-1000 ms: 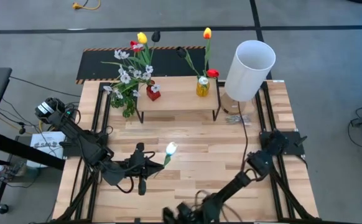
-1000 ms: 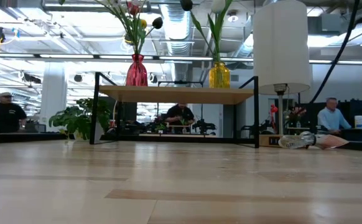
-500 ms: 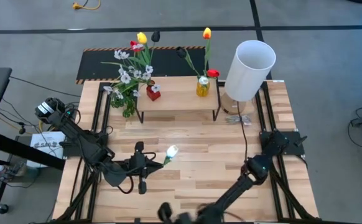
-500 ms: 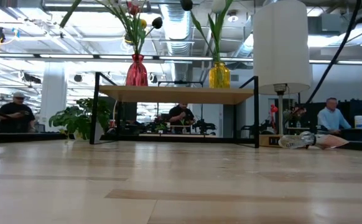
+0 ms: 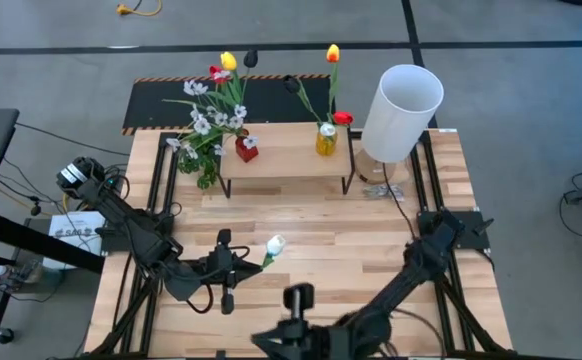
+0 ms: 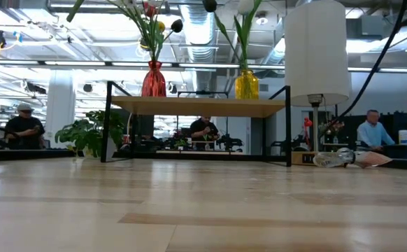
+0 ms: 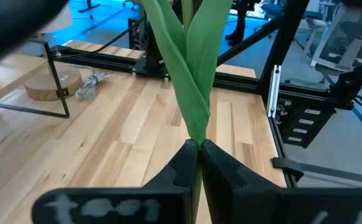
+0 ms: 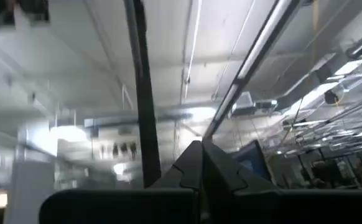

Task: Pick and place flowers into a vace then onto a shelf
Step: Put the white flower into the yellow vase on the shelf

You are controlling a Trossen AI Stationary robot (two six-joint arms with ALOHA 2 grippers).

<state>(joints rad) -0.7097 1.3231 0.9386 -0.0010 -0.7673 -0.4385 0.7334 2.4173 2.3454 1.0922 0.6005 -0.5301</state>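
My left gripper (image 5: 241, 262) (image 7: 198, 149) is over the table's near-left part, shut on a white tulip (image 5: 275, 243). The tulip's green leaves (image 7: 190, 62) fill the left wrist view; its head is out of that picture. The shelf (image 5: 286, 152) (image 6: 196, 106) stands at the far side and carries a red vase (image 5: 246, 150) and a yellow vase (image 5: 326, 138), both holding flowers (image 5: 216, 95). My right gripper (image 8: 199, 155) is shut and points up at the ceiling. Its wrist (image 5: 296, 298) is by the table's near edge. My left gripper pinches the white tulip's green stem (image 7: 197, 142) between its two fingers, just below where the leaves split. The fingers come level from the table's left. The stem runs on out of the fingertips, with the head (image 5: 276, 243) pointing toward the table's right.
A tall white lampshade (image 5: 401, 110) (image 6: 317, 52) stands at the shelf's right end on a round wooden base (image 7: 53, 84). A bushy green plant stands left of the shelf. People (image 6: 23, 126) are in the room beyond the table. Bare boards lie between shelf and grippers.
My right arm has risen at the table's near edge. Its wrist has come up and in from the picture's bottom, toward the table's middle. The left gripper and the tulip have stayed about where they were.
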